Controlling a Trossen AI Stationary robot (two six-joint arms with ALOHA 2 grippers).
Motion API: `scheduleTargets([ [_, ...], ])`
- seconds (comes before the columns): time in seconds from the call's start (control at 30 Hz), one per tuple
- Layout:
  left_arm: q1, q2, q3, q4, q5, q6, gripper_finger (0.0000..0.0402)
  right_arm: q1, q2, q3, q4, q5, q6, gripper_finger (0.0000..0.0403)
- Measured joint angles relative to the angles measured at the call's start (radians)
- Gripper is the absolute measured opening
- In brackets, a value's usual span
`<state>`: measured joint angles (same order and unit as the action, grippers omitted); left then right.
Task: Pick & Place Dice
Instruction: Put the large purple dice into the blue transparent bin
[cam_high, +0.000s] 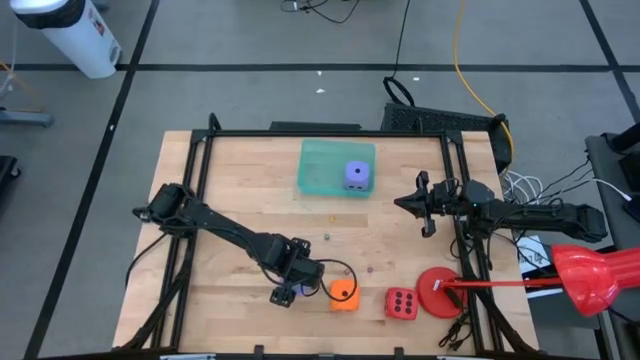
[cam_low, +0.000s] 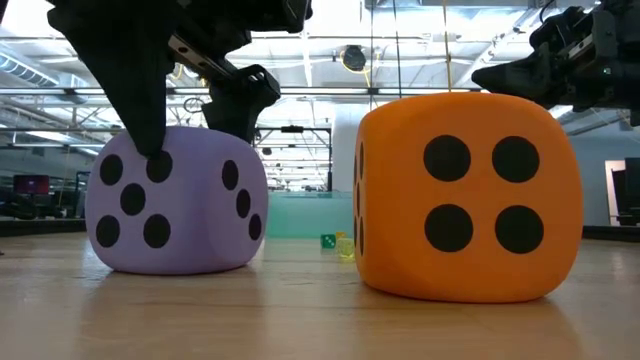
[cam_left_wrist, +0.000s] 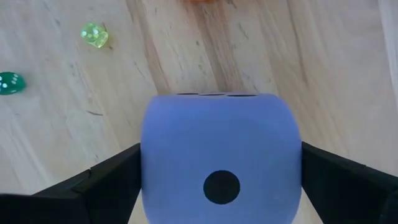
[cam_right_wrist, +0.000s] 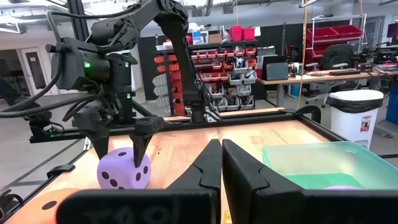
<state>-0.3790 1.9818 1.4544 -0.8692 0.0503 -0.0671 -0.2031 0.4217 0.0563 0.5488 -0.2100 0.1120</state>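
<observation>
A lavender die (cam_left_wrist: 221, 155) rests on the wooden table near its near edge. My left gripper (cam_high: 285, 293) stands open over it, pointing down, one finger (cam_left_wrist: 112, 183) on each of two opposite sides. Right of it sit an orange die (cam_high: 343, 295) and a red die (cam_high: 402, 303). A second lavender die (cam_high: 356, 176) lies in the green tray (cam_high: 325, 165) at the far side. My right gripper (cam_right_wrist: 221, 168) is shut and hovers level at the table's right side, away from the dice. My left gripper comes down from above with the lavender die's two opposite side faces (cam_left_wrist: 149, 174) between its open fingers. The die sits flat on the table. Whether the fingers touch those faces, I cannot tell.
A flat red disc (cam_high: 438, 292) with a red handle lies right of the red die. Two tiny dice, one yellow-green (cam_left_wrist: 94, 35) and one dark green (cam_left_wrist: 9, 83), lie on the table's middle. Black frame rails (cam_high: 200, 160) border the table.
</observation>
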Motion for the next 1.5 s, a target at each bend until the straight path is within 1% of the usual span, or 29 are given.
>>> scheduleTargets([
  [0.27,0.003,0.010,-0.004,0.004,0.013,-0.004,0.0398,0.000,0.000,0.000,0.000,0.000,0.000,0.0004],
  [0.53,0.005,0.007,-0.051,0.043,0.052,-0.017,0.0398,0.000,0.000,0.000,0.000,0.000,0.000,0.0004],
  [0.77,0.005,0.007,-0.056,0.060,0.063,-0.013,0.0397,0.000,0.000,0.000,0.000,0.000,0.000,0.0004],
  [0.97,0.003,0.001,-0.108,0.108,0.075,-0.030,0.0397,0.000,0.000,0.000,0.000,0.000,0.000,0.0004],
  [1.03,0.001,-0.002,-0.127,0.128,0.075,-0.040,0.0397,0.000,0.000,0.000,0.000,0.000,0.000,0.0004],
  [1.4,-0.004,-0.002,-0.135,0.132,0.069,-0.066,0.0397,0.000,0.000,0.000,0.000,0.000,0.000,0.0004],
  [1.5,-0.005,-0.002,-0.136,0.140,0.054,-0.075,0.0397,0.000,0.000,0.000,0.000,0.000,0.000,0.0004],
])
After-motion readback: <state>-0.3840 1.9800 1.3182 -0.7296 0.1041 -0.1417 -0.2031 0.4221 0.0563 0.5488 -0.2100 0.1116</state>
